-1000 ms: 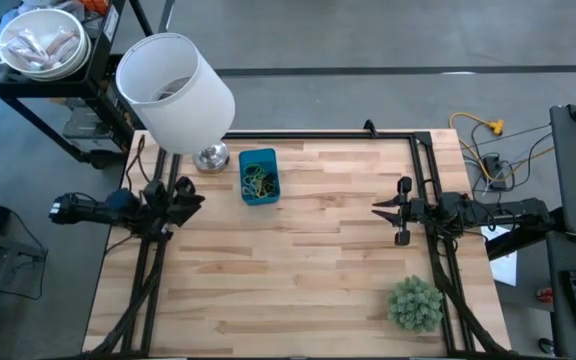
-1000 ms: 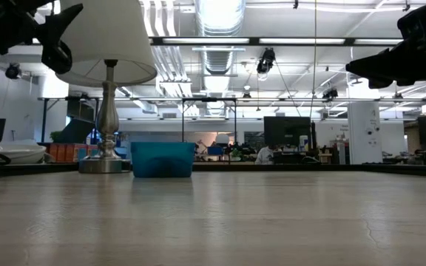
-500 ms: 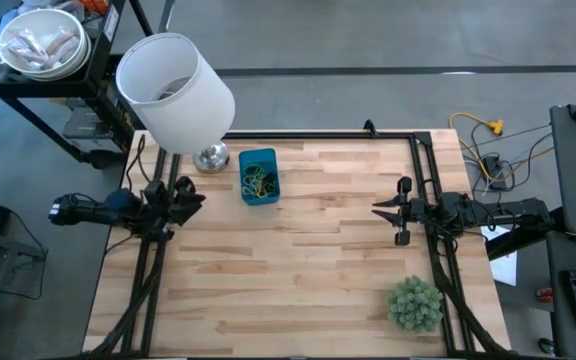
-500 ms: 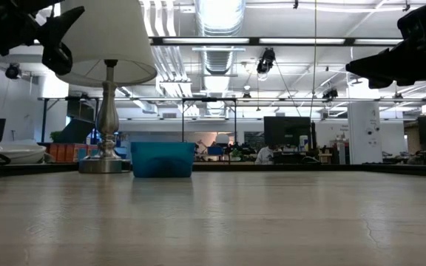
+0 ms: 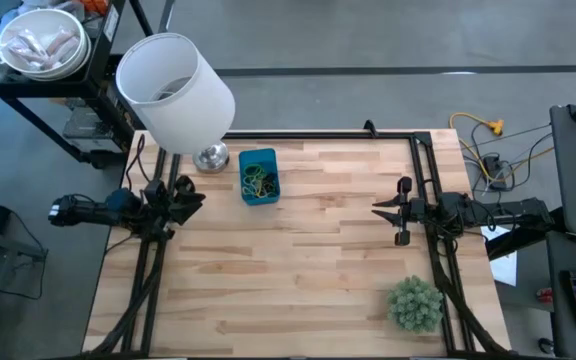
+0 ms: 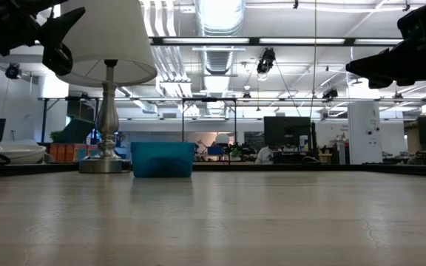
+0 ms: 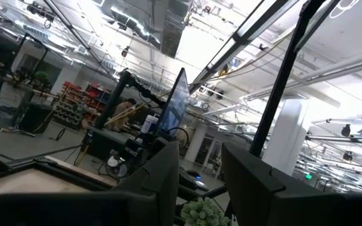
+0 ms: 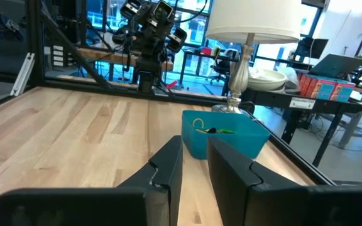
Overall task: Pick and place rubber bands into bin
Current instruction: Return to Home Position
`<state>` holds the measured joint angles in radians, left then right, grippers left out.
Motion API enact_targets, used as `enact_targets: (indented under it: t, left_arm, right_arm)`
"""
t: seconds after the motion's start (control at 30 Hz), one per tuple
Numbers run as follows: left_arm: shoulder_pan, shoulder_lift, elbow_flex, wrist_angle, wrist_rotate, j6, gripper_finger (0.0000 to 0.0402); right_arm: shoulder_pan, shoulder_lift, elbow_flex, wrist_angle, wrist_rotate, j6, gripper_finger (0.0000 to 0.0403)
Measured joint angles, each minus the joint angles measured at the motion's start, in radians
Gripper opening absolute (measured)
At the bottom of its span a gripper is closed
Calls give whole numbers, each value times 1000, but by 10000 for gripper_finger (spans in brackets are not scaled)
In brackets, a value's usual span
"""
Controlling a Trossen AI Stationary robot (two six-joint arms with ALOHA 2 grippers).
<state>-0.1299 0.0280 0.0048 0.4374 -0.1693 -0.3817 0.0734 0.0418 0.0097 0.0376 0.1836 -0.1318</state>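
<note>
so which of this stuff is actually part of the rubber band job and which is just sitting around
Job:
- rubber bands, lying in the blue bin
- left gripper and right gripper, both empty, raised at opposite table sides

Just there:
- white lamp, beside the bin
- green plant, near the right arm
- white bowl, on a cart off the table

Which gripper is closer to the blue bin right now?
Left. The left gripper is at the left edge of the table, a short way from the blue bin; the right gripper is near the right edge, clearly farther off.
</note>
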Motion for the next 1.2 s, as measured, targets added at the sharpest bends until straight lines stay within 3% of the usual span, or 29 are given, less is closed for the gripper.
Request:
enact_targets:
  t: [0.07, 0.23, 0.33, 0.53, 1.2]
  left_arm:
    - [0, 0, 0, -3, 0, 28, 105]
    - [-1, 0, 0, -11, 11, 385, 105]
    - [-1, 0, 0, -68, 11, 484, 105]
    - [-1, 0, 0, -176, 11, 501, 105]
    - [-1, 14, 0, -185, 11, 494, 105]
  right_arm:
    - [0, 0, 0, 0, 0, 0, 68]
    - [0, 0, 0, 0, 0, 0, 68]
    - [0, 0, 0, 0, 0, -2, 68]
    - [0, 0, 0, 0, 0, -1, 68]
    - [0, 0, 0, 0, 0, -1, 68]
